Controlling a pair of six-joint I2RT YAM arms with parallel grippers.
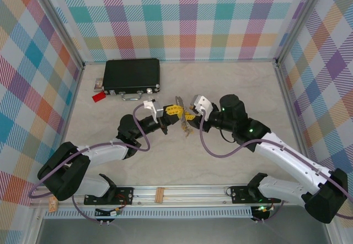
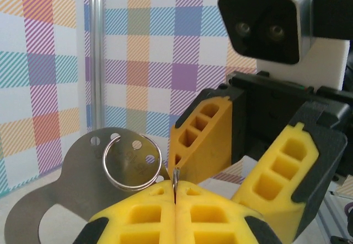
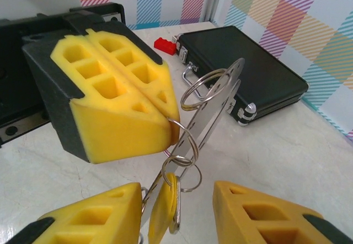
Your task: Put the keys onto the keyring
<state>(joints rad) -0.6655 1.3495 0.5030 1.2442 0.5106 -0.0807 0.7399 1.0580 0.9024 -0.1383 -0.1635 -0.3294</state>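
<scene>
In the right wrist view my left gripper (image 3: 168, 120) is shut on the keyring (image 3: 194, 140), a thin silver loop sticking out of its yellow fingertips. A smaller ring links a yellow-headed key (image 3: 160, 209) to that loop, and the key hangs free between the spread fingers of my right gripper (image 3: 179, 222), which is open. A flat metal plate (image 3: 218, 109) with holes hangs behind the loop. From the left wrist, the left gripper (image 2: 175, 194) pinches a thin metal edge, with the right gripper's fingers (image 2: 204, 139) close ahead. Both grippers (image 1: 168, 112) (image 1: 191, 113) meet at mid-table.
The black case (image 1: 132, 74) with its silver handle lies at the back left, a small red tag (image 1: 99, 96) beside it. A second ring (image 2: 132, 186) sits through a hole of the plate (image 2: 83, 183). Plaid walls enclose the table.
</scene>
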